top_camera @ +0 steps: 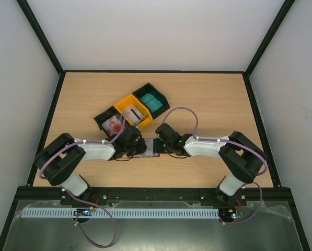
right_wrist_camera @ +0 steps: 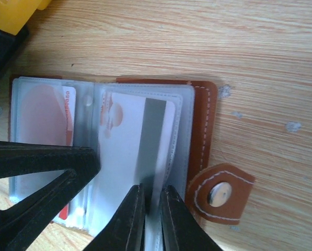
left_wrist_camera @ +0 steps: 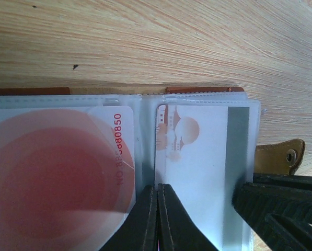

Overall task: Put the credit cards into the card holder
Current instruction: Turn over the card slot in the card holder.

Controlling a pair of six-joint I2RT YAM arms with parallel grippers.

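Observation:
The brown card holder point(top_camera: 150, 148) lies open on the table between both grippers, its clear sleeves facing up and its snap strap point(right_wrist_camera: 218, 193) to the right. A white card with red markings and a grey stripe point(right_wrist_camera: 124, 146) sits partly in the right sleeve point(left_wrist_camera: 203, 157). My right gripper point(right_wrist_camera: 153, 209) is slightly open around this card at the grey stripe. My left gripper point(left_wrist_camera: 158, 201) is shut on the thin edge of the clear sleeve at the fold. Another white card with a red circle point(left_wrist_camera: 56, 172) sits in the left sleeve.
Behind the holder stands a row of bins: a black bin point(top_camera: 110, 124) with a red-and-white card, a yellow bin point(top_camera: 133, 112) with grey cards, and a black bin point(top_camera: 152, 101) with teal cards. The yellow bin's corner shows in the right wrist view point(right_wrist_camera: 14, 13).

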